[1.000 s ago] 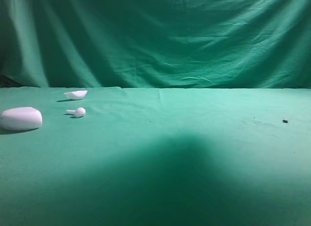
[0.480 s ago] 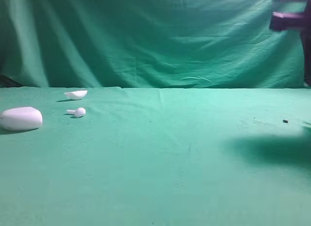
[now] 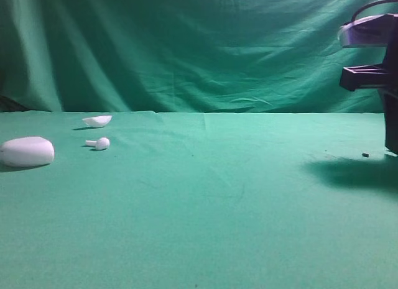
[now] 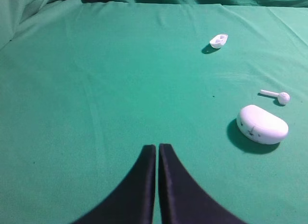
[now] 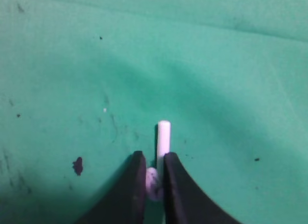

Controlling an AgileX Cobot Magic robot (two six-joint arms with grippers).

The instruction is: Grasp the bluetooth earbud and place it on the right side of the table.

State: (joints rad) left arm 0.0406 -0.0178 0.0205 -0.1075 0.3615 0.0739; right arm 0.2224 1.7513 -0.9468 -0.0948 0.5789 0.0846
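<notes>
In the right wrist view, nearest the camera, the right gripper [image 5: 154, 178] is seen with its two dark jaws clamped on the head of a small white earbud [image 5: 163, 137]; the stem sticks straight out past the fingertips, above the green cloth of the table [image 5: 231, 79]. Whether the earbud rests on the cloth or hangs just over it cannot be told from this view. A dark stain [image 5: 77, 164] and a few specks are scattered on the cloth beside it.

In the left wrist view, the left gripper [image 4: 157, 149] is shown with jaws pressed together and empty, low over bare cloth. Beyond it, to the right, lie a white oval case [image 4: 262, 125], a second earbud [image 4: 277, 95] just past the case, and farther off a shallow white shell [image 4: 218, 40].

In the high view, the right arm [image 3: 373, 53] is now seen at the far right edge, where a second ago nothing was in frame and only a broad shadow crossed the middle of the cloth; that shadow has shifted to the right side. This is judged to mean the earbud has been carried to the right side and is ready to be released.

The arm is cut off by the frame, so the gripper is only partly seen and the held earbud is hidden in the high view.
</notes>
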